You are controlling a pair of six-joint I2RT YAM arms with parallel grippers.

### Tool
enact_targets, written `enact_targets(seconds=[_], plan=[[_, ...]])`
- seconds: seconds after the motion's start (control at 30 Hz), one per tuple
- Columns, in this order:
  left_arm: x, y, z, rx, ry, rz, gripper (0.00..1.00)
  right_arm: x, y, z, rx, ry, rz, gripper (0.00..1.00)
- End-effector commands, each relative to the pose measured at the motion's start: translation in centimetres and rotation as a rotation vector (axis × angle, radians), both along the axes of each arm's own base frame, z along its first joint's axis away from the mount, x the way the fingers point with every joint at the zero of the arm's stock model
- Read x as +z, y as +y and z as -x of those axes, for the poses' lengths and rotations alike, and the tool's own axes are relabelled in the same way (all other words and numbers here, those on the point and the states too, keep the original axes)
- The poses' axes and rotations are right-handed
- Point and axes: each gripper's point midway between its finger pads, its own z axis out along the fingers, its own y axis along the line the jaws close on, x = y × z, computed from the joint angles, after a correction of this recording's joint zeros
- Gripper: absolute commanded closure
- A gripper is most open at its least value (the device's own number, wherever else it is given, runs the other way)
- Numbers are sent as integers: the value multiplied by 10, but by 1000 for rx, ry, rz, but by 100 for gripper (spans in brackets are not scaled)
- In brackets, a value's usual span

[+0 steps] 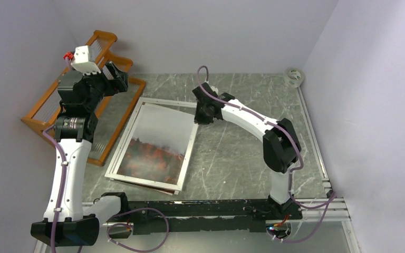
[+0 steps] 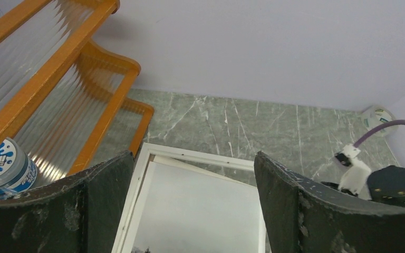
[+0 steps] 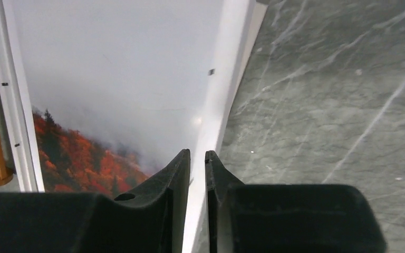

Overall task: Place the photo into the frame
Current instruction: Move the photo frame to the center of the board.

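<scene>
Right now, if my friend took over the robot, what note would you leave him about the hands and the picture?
Left hand: open and empty, raised near the frame's far left corner, beside the orange rack.
Right hand: fingers almost shut, over the right rail of the frame. I cannot tell if it pinches anything.
Photo: face up inside the frame, top edge slightly crooked.
Done: photo laid in.
Probably left: straighten and seat it.

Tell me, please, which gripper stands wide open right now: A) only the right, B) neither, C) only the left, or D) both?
C: in the wrist views, the fingers of the left gripper stand far apart, while those of the right gripper nearly touch.
</scene>
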Motion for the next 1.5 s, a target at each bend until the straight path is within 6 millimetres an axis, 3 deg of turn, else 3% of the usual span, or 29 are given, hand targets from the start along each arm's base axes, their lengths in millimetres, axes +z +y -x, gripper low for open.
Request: enact_targets(seconds=[0.0,0.17,0.3,0.5,0.6,0.77,0.93,1.13,1.3,1.47], plan=[[7,-3,-2,-15,-27,-4,11,25,-28,-18,-12,-102,-22,98],[4,-4,-6,-20,-17,2,12,21,-61,-32,-29,-132,-7,98],[1,-5,-9,-26,-8,6,12,6,-74,-36,-37,-95,40,88],[-11,-5,-12,-24,25,12,12,-22,-37,-18,19,-15,48,48],[-28,-5,-11,-22,60,17,7,-38,-18,-16,12,28,42,41],[-92,-4,-10,-8,202,24,8,-54,-6,-20,3,57,73,41],[-159,3,-7,25,383,4,14,-67,-14,-25,-48,74,158,43],[-226,16,-7,92,596,-26,11,-82,-18,-20,-39,94,208,52],[-261,30,-13,172,723,-58,16,-90,-15,-18,-18,112,222,70],[-290,35,-24,207,842,-61,20,-81,-21,-20,-22,83,240,85]])
